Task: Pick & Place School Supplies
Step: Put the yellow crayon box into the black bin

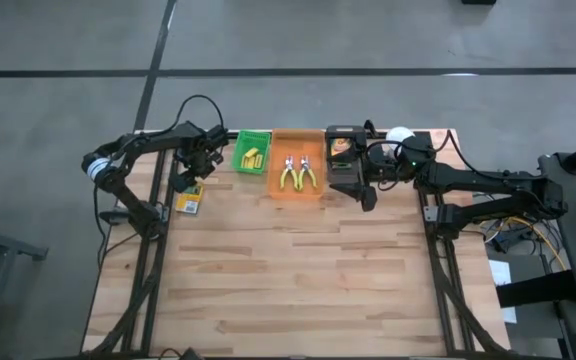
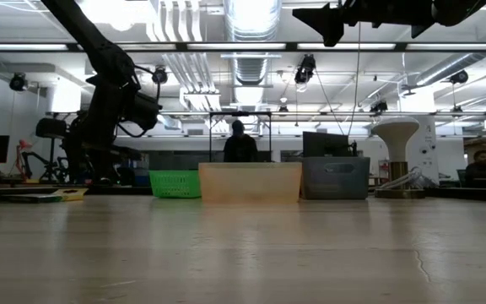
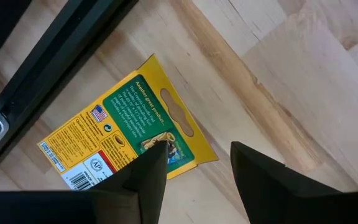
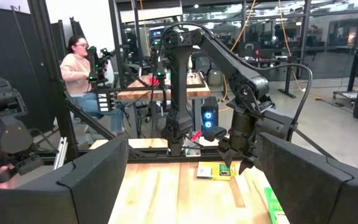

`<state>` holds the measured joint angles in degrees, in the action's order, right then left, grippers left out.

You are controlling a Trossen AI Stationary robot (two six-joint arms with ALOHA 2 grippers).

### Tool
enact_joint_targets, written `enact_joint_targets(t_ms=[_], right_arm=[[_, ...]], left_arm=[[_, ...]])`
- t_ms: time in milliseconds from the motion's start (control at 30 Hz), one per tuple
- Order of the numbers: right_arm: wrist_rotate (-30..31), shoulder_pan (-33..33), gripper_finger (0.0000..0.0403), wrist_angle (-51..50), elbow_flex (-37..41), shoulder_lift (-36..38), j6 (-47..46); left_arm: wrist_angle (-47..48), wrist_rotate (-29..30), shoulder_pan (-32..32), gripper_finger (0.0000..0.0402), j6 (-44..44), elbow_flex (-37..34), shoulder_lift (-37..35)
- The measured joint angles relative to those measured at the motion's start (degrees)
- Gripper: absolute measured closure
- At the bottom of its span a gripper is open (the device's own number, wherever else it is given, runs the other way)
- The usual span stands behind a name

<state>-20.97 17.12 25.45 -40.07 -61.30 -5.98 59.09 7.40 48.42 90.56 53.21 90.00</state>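
1. At the back left corner of the table (image 1: 298, 270), the left gripper (image 1: 190, 178) hangs just above a yellow crayon box (image 3: 126, 140) lying flat on the wood, its fingers (image 3: 143, 177) spread apart
2. The right gripper (image 1: 365, 196) waits beside the black tray (image 1: 342, 160), fingers wide open
3. Two yellow pliers (image 1: 299, 174) lie in the orange tray (image 1: 298, 192)

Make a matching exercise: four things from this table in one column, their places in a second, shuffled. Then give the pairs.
Things
1. pliers
2. yellow blocks
3. crayon box
4. right gripper

Places
A. in the green tray
B. flat on the wood, under the left gripper
C. in the orange tray
D. over the table's front side of the black tray

Pairs: 1-C, 2-A, 3-B, 4-D
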Motion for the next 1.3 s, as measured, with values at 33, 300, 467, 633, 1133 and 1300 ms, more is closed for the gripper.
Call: enact_joint_targets(t_ms=[33,300,467,633,1133,1300], right_arm=[[0.0,0.0,0.0053,0.0,0.0,0.0,0.0],[0.0,0.0,0.0053,0.0,0.0,0.0,0.0],[0.0,0.0,0.0053,0.0,0.0,0.0,0.0],[0.0,0.0,0.0053,0.0,0.0,0.0,0.0],[0.0,0.0,0.0053,0.0,0.0,0.0,0.0],[0.0,0.0,0.0053,0.0,0.0,0.0,0.0]], left_arm=[[0.0,0.0,0.0,0.022,0.0,0.0,0.0],[0.1,0.0,0.3,0.022,-0.1,0.0,0.5],[0.1,-0.3,0.3,0.022,-0.1,0.0,1.7],[0.0,-0.6,0.3,0.022,-0.2,0.0,3.1],[0.4,-2.3,0.3,0.0268,-0.9,0.0,5.8],[0.4,-2.3,0.3,0.0314,-0.9,0.0,5.8]])
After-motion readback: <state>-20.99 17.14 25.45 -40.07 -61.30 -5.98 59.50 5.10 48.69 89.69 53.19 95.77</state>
